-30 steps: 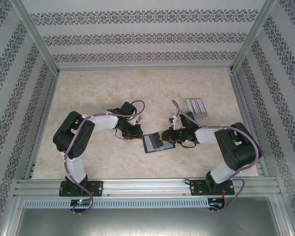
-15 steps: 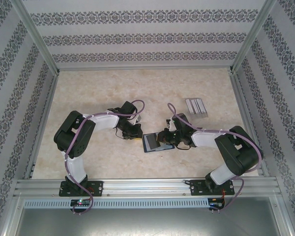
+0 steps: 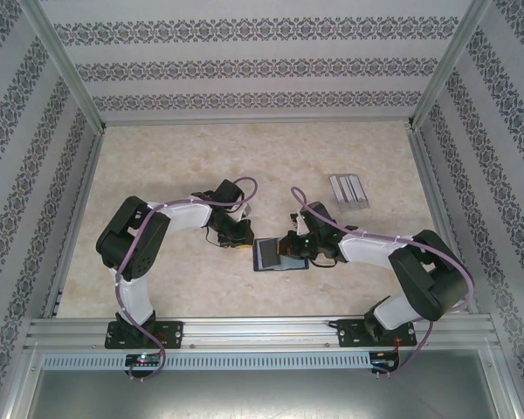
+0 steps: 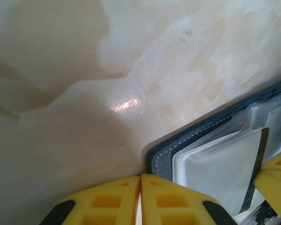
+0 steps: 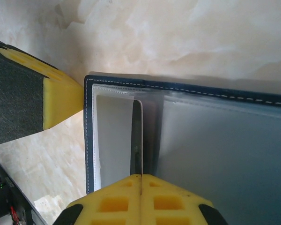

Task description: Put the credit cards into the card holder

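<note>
The navy card holder (image 3: pixel 267 256) lies open on the table between the two arms, its clear pockets facing up. My right gripper (image 5: pixel 141 177) is shut on a dark credit card (image 5: pixel 136 140) held edge-on. The card's far end sits inside a clear pocket near the holder's stitched edge (image 5: pixel 88 136). From above, the right gripper (image 3: pixel 290 249) is over the holder's right half. My left gripper (image 4: pixel 140 176) is shut with nothing between its fingers, and its tips press against the holder's corner (image 4: pixel 160 159). In the top view the left gripper (image 3: pixel 246 242) sits at the holder's left edge.
A grey slotted rack (image 3: pixel 349 188) stands at the back right of the marbled table (image 3: pixel 175 166). Aluminium rails and patterned walls enclose the table on all sides. The right gripper's yellow finger (image 4: pixel 275 174) shows at the holder's far side in the left wrist view.
The right gripper has moved left over the holder with the card. The holder has turned a little and now lies squarer to the table. The left arm has barely moved.
</note>
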`<action>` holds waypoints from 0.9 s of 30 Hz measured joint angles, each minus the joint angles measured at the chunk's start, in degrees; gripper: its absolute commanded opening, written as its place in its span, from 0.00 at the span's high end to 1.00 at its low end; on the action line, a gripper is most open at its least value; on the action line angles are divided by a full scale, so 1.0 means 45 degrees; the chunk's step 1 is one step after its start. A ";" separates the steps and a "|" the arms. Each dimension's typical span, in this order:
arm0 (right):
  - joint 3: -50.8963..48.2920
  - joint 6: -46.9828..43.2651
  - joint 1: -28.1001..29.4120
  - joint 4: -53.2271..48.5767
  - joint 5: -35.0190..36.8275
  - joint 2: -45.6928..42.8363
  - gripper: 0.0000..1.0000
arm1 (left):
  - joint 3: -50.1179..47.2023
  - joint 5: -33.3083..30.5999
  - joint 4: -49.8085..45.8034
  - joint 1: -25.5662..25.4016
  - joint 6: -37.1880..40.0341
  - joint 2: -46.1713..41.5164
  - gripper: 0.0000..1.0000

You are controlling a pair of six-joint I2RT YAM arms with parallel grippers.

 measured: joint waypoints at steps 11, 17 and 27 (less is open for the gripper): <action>0.0287 0.0175 0.0826 -0.0049 0.0233 0.0719 0.85 | -0.0151 0.0034 0.0223 0.0000 -0.0214 -0.0049 0.89; 0.0291 0.0364 0.0826 -0.0107 0.0340 0.0491 0.78 | -0.0291 0.0024 0.0408 0.0000 -0.0301 -0.0131 0.89; 0.0316 -0.0661 0.0816 -0.2045 0.1447 -0.1535 0.73 | -0.0457 0.0034 0.0782 -0.0131 -0.0335 -0.0384 0.70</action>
